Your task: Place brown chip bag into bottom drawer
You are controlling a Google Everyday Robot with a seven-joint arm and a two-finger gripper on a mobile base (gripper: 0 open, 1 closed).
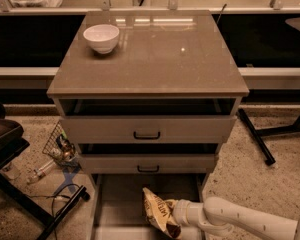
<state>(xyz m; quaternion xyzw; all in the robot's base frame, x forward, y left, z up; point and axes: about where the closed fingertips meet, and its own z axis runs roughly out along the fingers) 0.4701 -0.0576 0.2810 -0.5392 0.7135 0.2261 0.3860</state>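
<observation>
The brown chip bag (159, 213), cream and dark brown with lettering, hangs over the open bottom drawer (120, 209), near its right half. My gripper (173, 215) comes in from the lower right on a white arm and is opening at the bag's right edge. The bag stands tilted, its lower tip close to the drawer floor. The two upper drawers with dark handles sit above, both slightly pulled out.
A white bowl (101, 37) stands at the back left of the cabinet top (160, 59). A wire basket with clutter (60, 146) and cables lie on the floor left of the cabinet. A dark stand's leg (255, 136) is at the right.
</observation>
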